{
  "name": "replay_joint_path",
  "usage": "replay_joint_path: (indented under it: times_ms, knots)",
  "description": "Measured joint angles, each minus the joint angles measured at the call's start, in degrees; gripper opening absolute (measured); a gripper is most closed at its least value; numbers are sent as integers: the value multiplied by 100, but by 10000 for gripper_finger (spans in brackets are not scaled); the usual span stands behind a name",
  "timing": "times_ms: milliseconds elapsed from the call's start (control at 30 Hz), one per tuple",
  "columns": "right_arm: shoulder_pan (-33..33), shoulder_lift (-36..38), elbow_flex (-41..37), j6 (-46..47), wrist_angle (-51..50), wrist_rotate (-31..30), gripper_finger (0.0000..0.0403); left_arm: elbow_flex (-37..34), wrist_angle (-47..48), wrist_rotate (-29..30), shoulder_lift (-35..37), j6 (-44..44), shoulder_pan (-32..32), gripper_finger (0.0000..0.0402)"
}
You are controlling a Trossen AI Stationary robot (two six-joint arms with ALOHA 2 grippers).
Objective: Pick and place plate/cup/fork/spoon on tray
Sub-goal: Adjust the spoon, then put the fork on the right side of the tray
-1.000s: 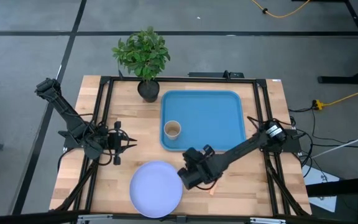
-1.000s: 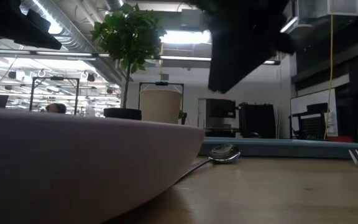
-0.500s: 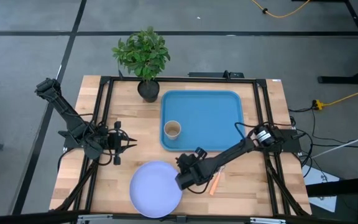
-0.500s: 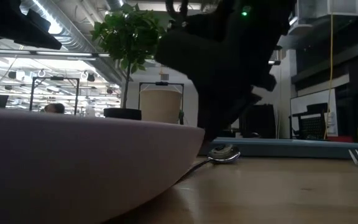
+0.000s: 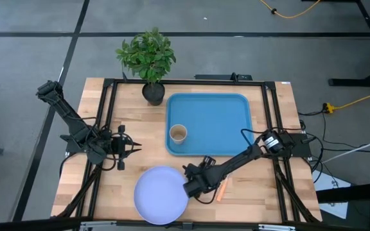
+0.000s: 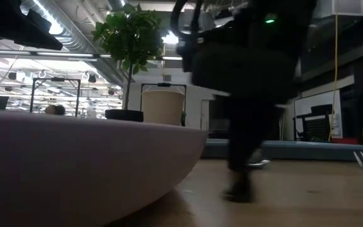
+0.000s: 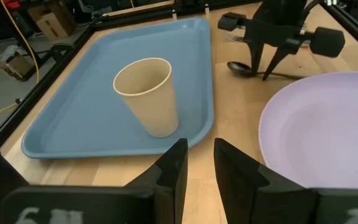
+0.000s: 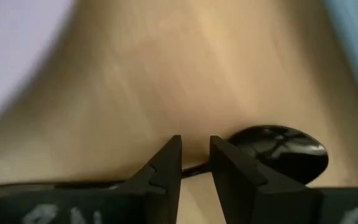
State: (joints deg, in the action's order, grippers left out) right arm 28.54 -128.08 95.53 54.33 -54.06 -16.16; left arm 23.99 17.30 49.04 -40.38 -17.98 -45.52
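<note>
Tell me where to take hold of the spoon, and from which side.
Grip the spoon by its thin handle just behind the dark oval head, coming straight down from above. It lies flat on the table between the tray and plate, so only a top pinch across the handle fits. The right hand is just above it but must still turn.

A robotics lab or workshop. The wooden surface (image 5: 262,199) sits in a black metal frame (image 5: 108,115) on a grey tiled floor (image 5: 31,38), with yellow cable (image 5: 358,99) trailing at the right of the high view. The low view shows exposed ceiling ducts (image 6: 74,31) at upper left, strip lights (image 6: 188,38) and dark equipment racks (image 6: 162,94) behind; cardboard boxes (image 7: 51,22) lie at the left wrist view's upper left.
</note>
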Motion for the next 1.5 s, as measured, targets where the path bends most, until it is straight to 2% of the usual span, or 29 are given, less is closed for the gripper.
replay_joint_path:
  times_ms: [367,467,667,800,933,1000,1067,1167,1233,1300,1400,1500]
  knots:
    - [507,73,-26,431,-1717,1534,90,0,4,0,0,0,2,73]
    - [682,73,-26,677,-2173,1737,90,0,4,0,1,0,1,73]
    - [929,78,-22,1067,-2592,1757,90,0,2,0,0,0,1,73]
    - [938,145,78,1416,-2645,1433,90,0,2,0,0,-2,2,73]
    - [1018,249,532,2086,-3730,1282,90,0,-3,0,2,-7,2,73]
    - [1164,471,567,2233,-3374,1112,90,0,-9,0,0,-7,1,73]
    - [1317,700,599,2795,-3228,727,90,0,-16,0,-3,-7,0,73]
    - [1662,823,625,3841,-3682,226,90,0,-22,1,-11,4,2,73]
    - [1925,979,448,4305,-3528,25,90,0,-3,0,-11,2,2,73]
    - [2108,1103,269,5154,-3622,11,90,2,-8,-5,-9,2,8,73]
    - [2283,1159,-212,6243,-3563,482,90,2,-26,5,-9,7,13,73]
    - [2421,1233,-796,7357,-3595,1665,90,2,-19,37,-11,7,13,73]
